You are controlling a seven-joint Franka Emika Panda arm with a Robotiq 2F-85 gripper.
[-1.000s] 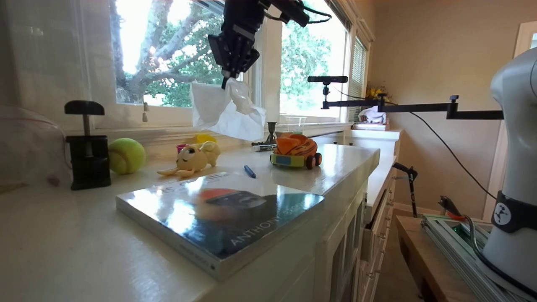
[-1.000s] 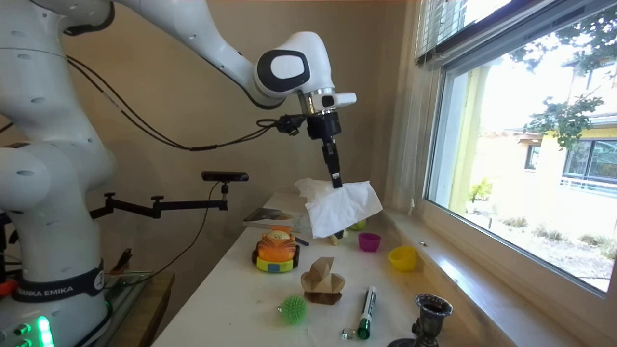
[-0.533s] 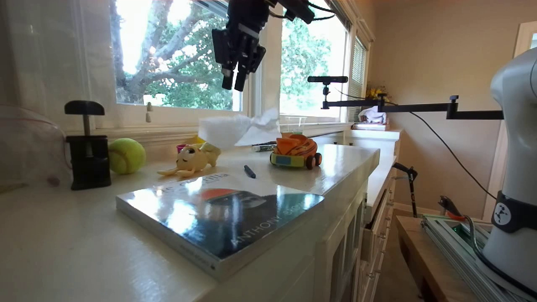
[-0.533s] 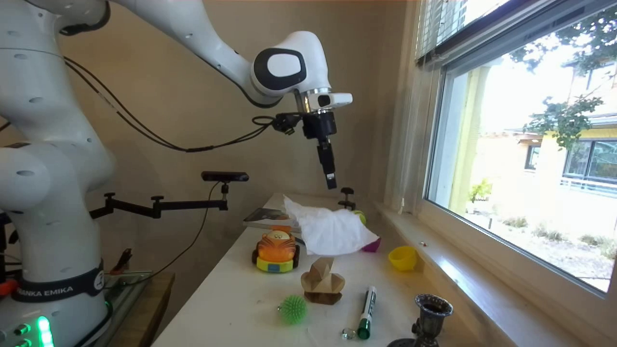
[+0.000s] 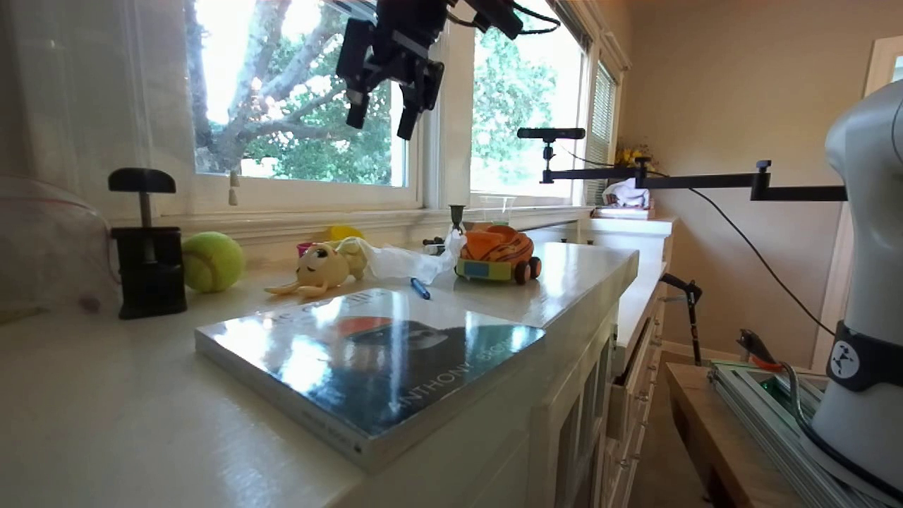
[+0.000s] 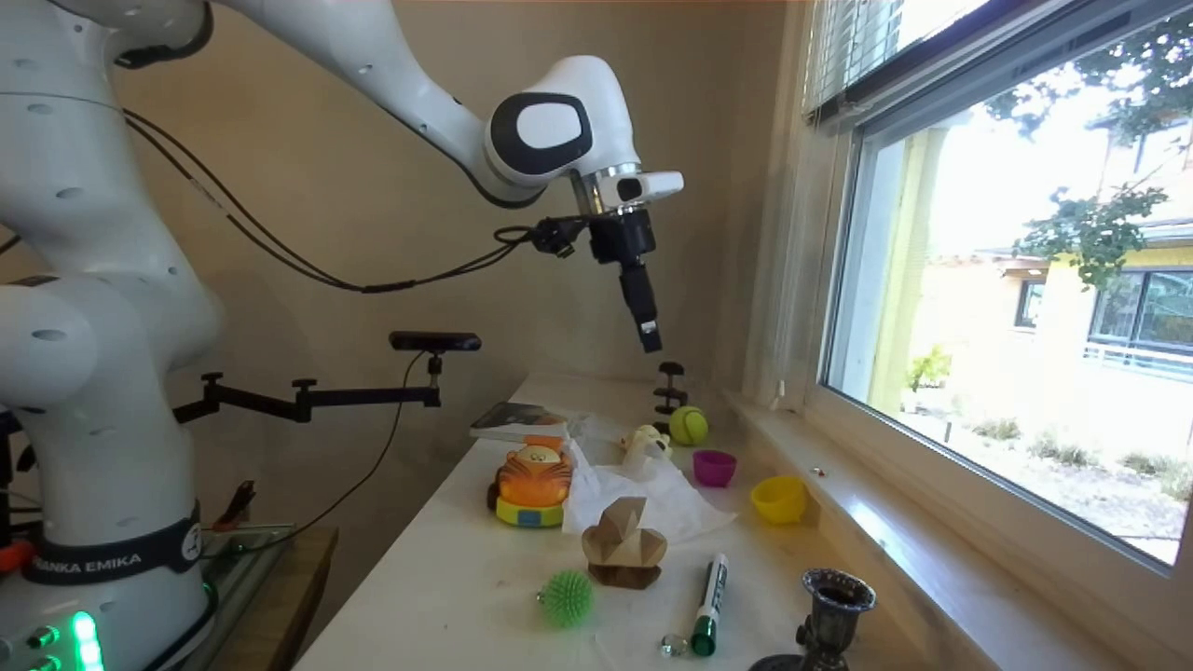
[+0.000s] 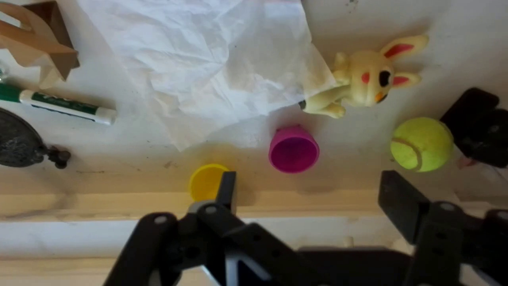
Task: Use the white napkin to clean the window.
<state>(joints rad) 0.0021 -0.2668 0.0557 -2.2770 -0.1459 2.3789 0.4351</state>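
- Your gripper (image 5: 381, 131) hangs well above the counter (image 6: 447, 578); its jaws stand wide apart, holding nothing;
- the napkin (image 6: 680, 499) lies wrinkled on the counter; in an exterior view, you see it right of the tiger (image 6: 535, 480), beyond the paper shape (image 6: 623, 550);
- the window (image 6: 1007, 308) stands farther right.

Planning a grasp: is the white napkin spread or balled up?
Mostly spread: the white napkin lies wide and wrinkled in the wrist view; an exterior view shows one end raised.

Arm (image 6: 401, 75) slants toward four o'clock in exterior view, wrist (image 6: 596, 112) bent; gripper (image 5: 381, 125) points roughly toward six o'clock in both exterior views, fingers (image 7: 401, 204) spread wide.
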